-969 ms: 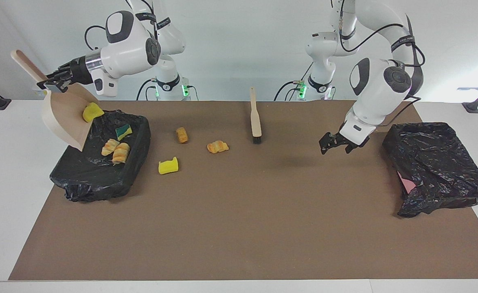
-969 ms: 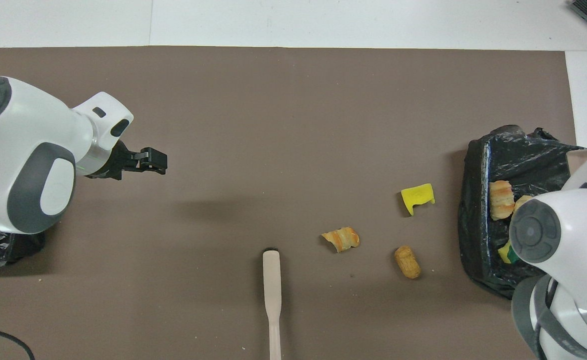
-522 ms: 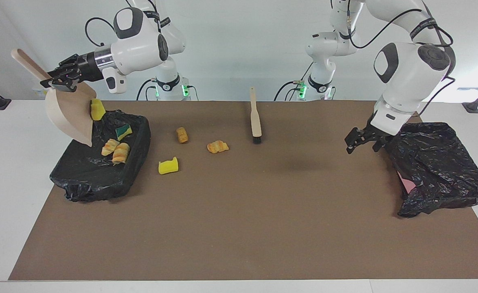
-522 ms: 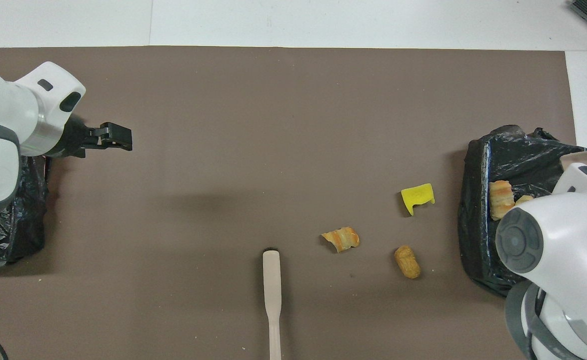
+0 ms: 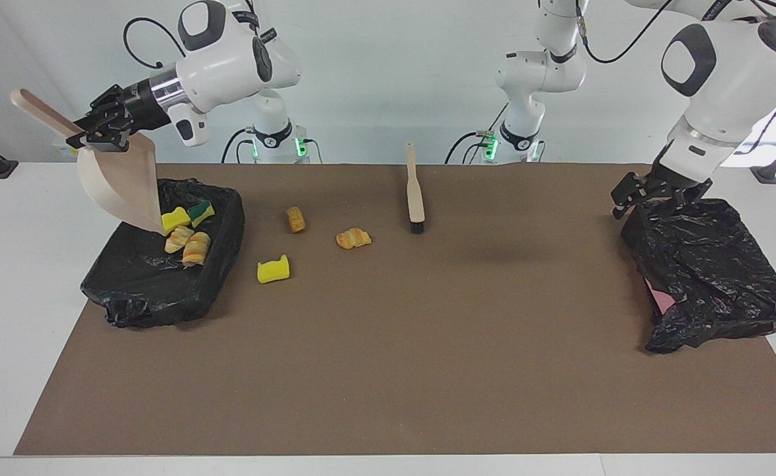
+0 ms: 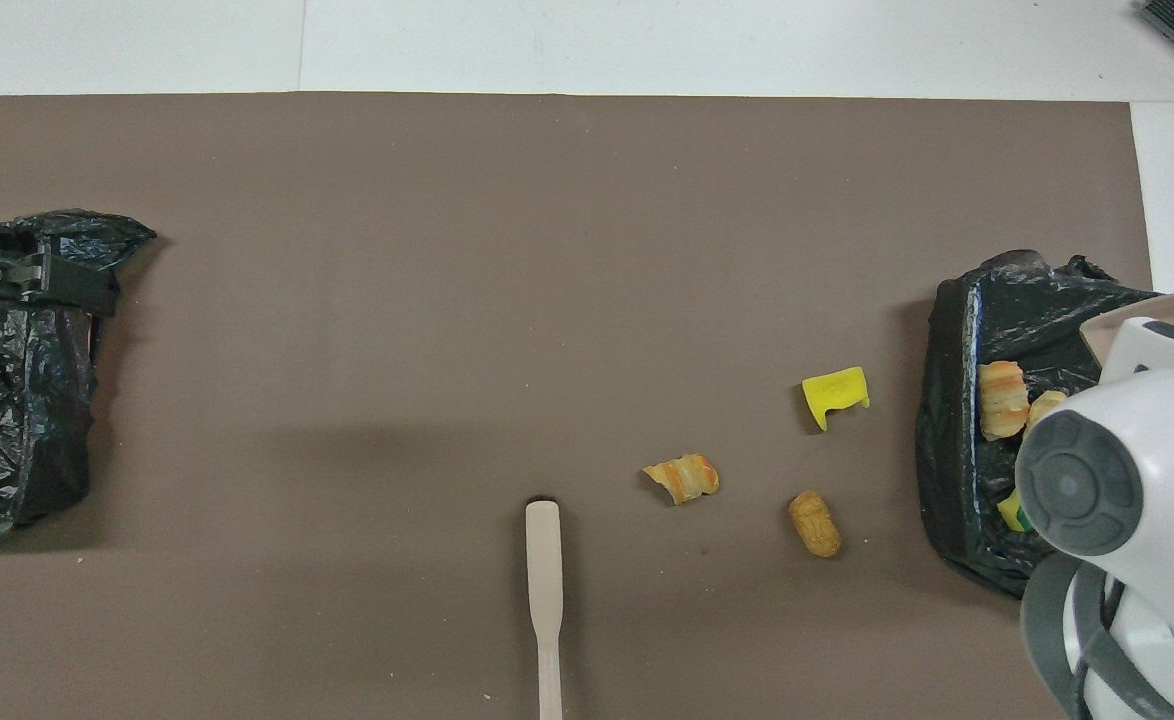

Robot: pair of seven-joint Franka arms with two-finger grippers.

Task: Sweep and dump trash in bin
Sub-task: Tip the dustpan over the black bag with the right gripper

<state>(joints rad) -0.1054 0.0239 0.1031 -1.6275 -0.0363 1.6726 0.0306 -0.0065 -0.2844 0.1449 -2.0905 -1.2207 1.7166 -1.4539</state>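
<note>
The bin liner (image 5: 156, 291) is crinkled glossy black plastic; the second bag (image 5: 712, 277) likewise; the mat (image 5: 388, 357) covering the surface is matt brown, paper-like; the dustpan (image 5: 120, 188) smooth matt beige; the brush (image 5: 416, 192) handle pale, wood-like; the sponges (image 5: 273, 270) look porous.

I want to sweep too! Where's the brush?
The brush lies on the brown mat near the robots, about midway between the two arms, beside the striped roll; nothing holds it.

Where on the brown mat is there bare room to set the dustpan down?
Barest is the wide stretch between the brush and the empty black bag under the left gripper, plus the whole strip farther from the robots. It is crowded between the brush and the bin: three loose trash pieces lie there. The right gripper holds the dustpan over that bin.
</note>
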